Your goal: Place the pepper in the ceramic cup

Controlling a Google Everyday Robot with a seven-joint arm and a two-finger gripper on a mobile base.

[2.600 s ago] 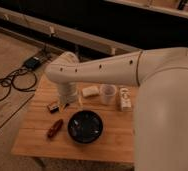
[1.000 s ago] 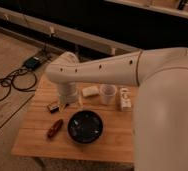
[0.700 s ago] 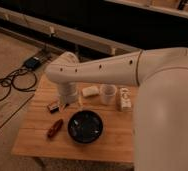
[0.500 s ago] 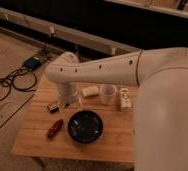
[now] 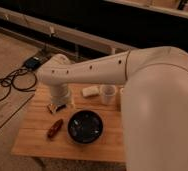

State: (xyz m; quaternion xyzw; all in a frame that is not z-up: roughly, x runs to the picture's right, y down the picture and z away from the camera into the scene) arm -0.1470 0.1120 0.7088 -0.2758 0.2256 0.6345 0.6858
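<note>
Only the arm has moved a little since a moment ago: pepper and cup are both exactly where they were. My gripper hangs off the wrist, low over the bench at its far corner, and whether it's spread or pinched I cannot tell, because the wrist hides it. It doesn't look to be carrying anything.

Just beside it, nearly underneath, sits a flat dark block. That's not my target.

Here's the relation that counts: the pepper lies past that block, out toward the bench's near edge, close to my gripper but clear of it. Its long axis runs on a diagonal, one tip toward the near edge and the other angling up toward the black bowl just beside it. By my reckoning I'd have to come down across that diagonal, not along it.

Further out, on the other side and toward my own bulk, stands the ceramic cup, upright and well apart from the pepper, with a pale lump between me and it.
</note>
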